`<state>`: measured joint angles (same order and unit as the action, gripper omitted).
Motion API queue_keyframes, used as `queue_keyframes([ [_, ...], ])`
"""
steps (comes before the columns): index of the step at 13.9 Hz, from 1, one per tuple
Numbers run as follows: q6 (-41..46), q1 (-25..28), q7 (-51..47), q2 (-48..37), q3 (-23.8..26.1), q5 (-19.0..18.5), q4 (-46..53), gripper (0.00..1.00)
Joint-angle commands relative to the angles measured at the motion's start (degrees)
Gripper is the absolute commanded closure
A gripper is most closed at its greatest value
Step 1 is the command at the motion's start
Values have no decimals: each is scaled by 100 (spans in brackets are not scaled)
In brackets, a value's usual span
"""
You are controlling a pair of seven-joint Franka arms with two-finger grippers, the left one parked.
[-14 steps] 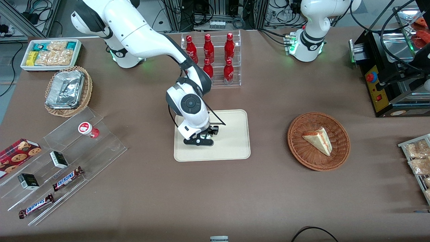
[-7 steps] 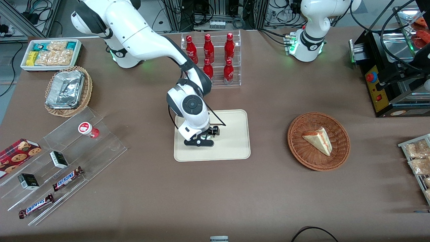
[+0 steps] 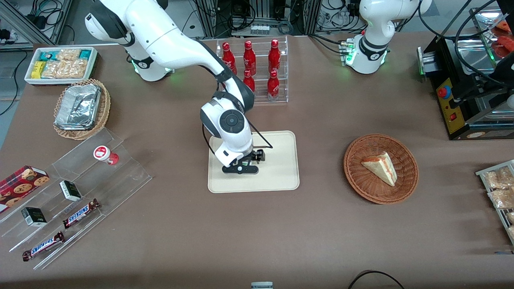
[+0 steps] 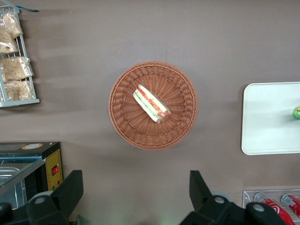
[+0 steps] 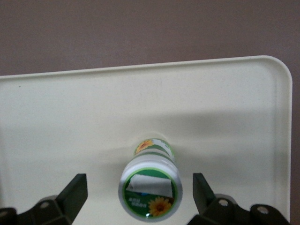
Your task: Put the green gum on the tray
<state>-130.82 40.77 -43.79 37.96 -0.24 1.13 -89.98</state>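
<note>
The green gum [image 5: 150, 187] stands upright on the cream tray [image 5: 70, 117], its white-rimmed green lid with a sunflower facing up. My right gripper [image 5: 139, 186] is open directly above it, one finger on each side, with a clear gap between each finger and the lid. In the front view the gripper [image 3: 243, 163] hangs over the tray [image 3: 281, 160] near its working-arm edge and hides most of the gum. The parked wrist view shows the gum [image 4: 296, 112] standing on the tray [image 4: 267, 117].
A clear rack of red bottles [image 3: 257, 68] stands farther from the front camera than the tray. A wicker basket with a sandwich [image 3: 380, 168] lies toward the parked arm's end. A clear stepped stand with the red-lidded canister [image 3: 105, 154] and snack bars lies toward the working arm's end.
The right wrist and gripper have shifted slightly toward the parked arm's end and lifted a little over the tray. Nothing else has moved.
</note>
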Motion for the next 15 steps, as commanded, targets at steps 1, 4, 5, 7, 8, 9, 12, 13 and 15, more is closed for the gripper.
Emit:
queue_keyframes([
  [1,486,10,-7,-350,-47,-87,16,0],
  [4,723,-43,11,-622,-38,-87,-2,0],
  [5,855,-69,20,-701,-47,-87,-2,0],
  [7,1188,-157,317,-851,-73,-78,-2,0],
  [8,1390,-262,545,-956,-64,-61,-2,0],
  [9,1584,-341,747,-1070,-64,-17,-2,0],
  [12,2146,-631,1249,-1387,-55,1,-2,0],
  [13,2226,-736,1407,-1440,-47,10,-10,0],
  [15,2419,-956,1889,-1554,-55,19,-2,0],
])
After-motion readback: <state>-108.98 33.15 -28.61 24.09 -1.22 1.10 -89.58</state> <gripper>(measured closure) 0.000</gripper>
